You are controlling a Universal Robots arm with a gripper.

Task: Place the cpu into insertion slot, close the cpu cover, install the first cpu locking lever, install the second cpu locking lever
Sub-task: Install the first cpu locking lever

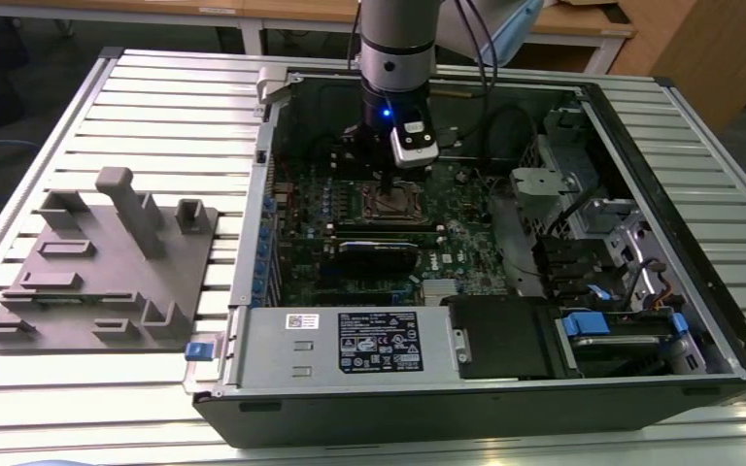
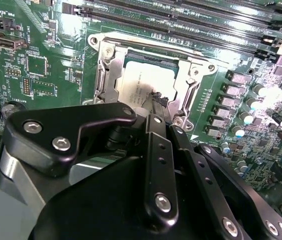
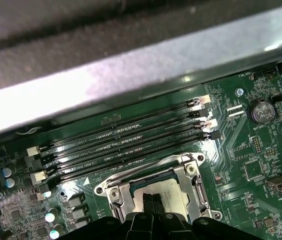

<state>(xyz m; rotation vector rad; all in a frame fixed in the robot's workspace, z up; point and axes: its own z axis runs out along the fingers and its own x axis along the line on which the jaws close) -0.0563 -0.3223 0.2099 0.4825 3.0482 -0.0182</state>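
Silver-grey cpu (image 2: 136, 76) lies seated in the insertion slot (image 1: 392, 204). Pincer (image 2: 158, 98), closed and empty, hangs tips-down right over the cpu's top.

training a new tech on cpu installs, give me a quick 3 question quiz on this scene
1. True or false: the cpu is lying in the insertion slot.
2. The hand has its fingertips: A) spread wide apart at the case wall; B) together over the cpu.
3. How many long black memory slots run beside the insertion slot?
Key: 1 true; 2 B; 3 four.
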